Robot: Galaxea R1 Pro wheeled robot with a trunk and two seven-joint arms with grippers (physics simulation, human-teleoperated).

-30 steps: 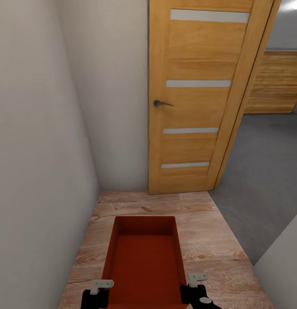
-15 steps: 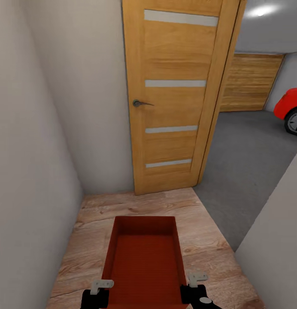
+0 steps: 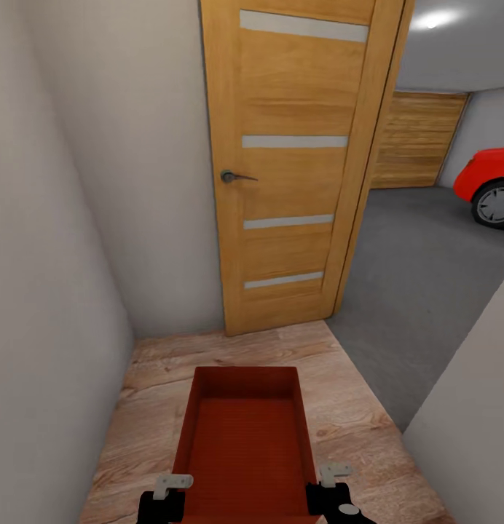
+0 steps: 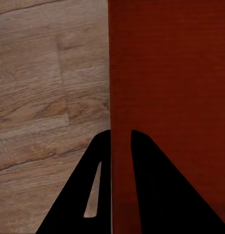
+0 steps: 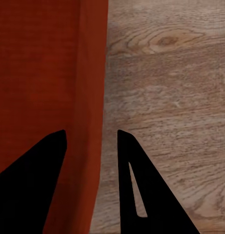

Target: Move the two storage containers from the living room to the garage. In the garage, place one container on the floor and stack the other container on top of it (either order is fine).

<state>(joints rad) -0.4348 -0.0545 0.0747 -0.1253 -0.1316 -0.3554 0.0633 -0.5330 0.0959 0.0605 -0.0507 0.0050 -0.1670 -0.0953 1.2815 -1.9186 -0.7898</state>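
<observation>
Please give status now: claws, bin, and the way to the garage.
Both claws, left and right, shut on bin walls. Bin carried over wood floor. Door ahead-left; garage floor open to right.

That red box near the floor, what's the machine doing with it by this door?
The robot is carrying a red-orange open-top storage bin in front of itself, one gripper on each long side wall. The left gripper straddles the left wall, closed tight on it; the right gripper straddles the right wall with a wider gap. It stands on light wood plank flooring beside an open wooden door. Past the doorway lie a grey concrete floor and a red car.
</observation>
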